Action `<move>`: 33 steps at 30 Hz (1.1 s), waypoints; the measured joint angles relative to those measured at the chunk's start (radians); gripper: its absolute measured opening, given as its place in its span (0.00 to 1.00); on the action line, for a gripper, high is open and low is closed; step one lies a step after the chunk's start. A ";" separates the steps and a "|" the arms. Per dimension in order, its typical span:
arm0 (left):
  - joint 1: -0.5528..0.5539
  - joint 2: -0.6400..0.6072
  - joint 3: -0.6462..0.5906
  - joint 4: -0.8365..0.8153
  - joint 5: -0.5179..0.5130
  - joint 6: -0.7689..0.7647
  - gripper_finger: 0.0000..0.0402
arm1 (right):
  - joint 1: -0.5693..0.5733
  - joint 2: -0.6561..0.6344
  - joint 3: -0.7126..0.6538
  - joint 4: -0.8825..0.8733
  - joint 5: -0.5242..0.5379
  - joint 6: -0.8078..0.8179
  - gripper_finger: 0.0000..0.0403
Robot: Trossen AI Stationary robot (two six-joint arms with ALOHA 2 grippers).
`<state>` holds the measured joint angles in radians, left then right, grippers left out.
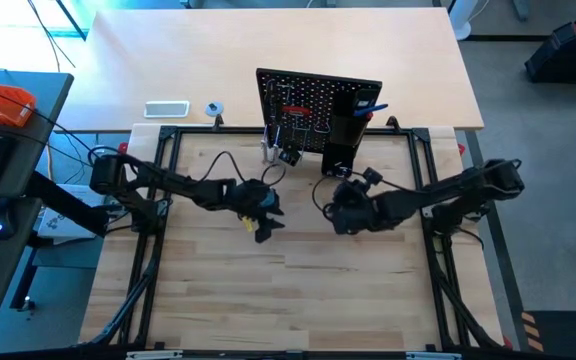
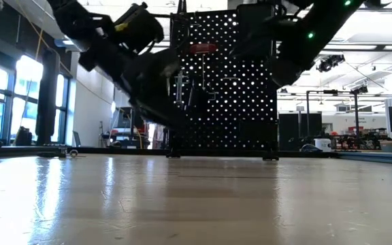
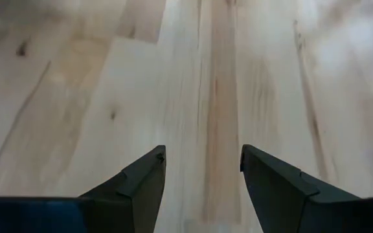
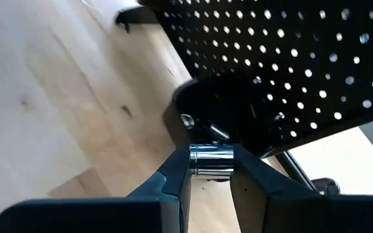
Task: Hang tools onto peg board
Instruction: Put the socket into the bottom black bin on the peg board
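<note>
Peg board (image 1: 313,105): standing upright at the far edge of the surface (image 1: 298,290), ahead of both sets of jaws; several tools already hanging on it.

Right gripper (image 4: 210,169): jaws pinching a silver bar (image 4: 211,161), facing the black box holder (image 4: 238,113); hanging it is likely the remaining step.

Left gripper (image 3: 203,169): jaws spread, holding nothing, bare surface between them.

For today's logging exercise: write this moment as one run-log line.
left gripper: open, empty, over table | right gripper: shut on silver bar, near peg board
</note>
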<state>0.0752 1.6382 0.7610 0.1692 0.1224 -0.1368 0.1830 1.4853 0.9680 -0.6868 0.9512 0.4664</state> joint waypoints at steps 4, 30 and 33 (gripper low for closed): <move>-0.032 0.000 -0.050 0.026 -0.037 0.000 0.49 | -0.067 0.000 0.000 0.014 -0.032 -0.028 0.17; -0.170 0.000 -0.146 0.196 -0.091 0.055 0.49 | -0.387 0.000 0.000 0.250 -0.433 -0.267 0.21; -0.170 0.000 -0.146 0.196 -0.091 0.053 0.49 | -0.387 0.000 0.000 0.251 -0.433 -0.270 0.21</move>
<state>-0.0951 1.6382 0.6151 0.3649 0.0315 -0.0841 -0.2035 1.4853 0.9680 -0.4358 0.5179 0.1968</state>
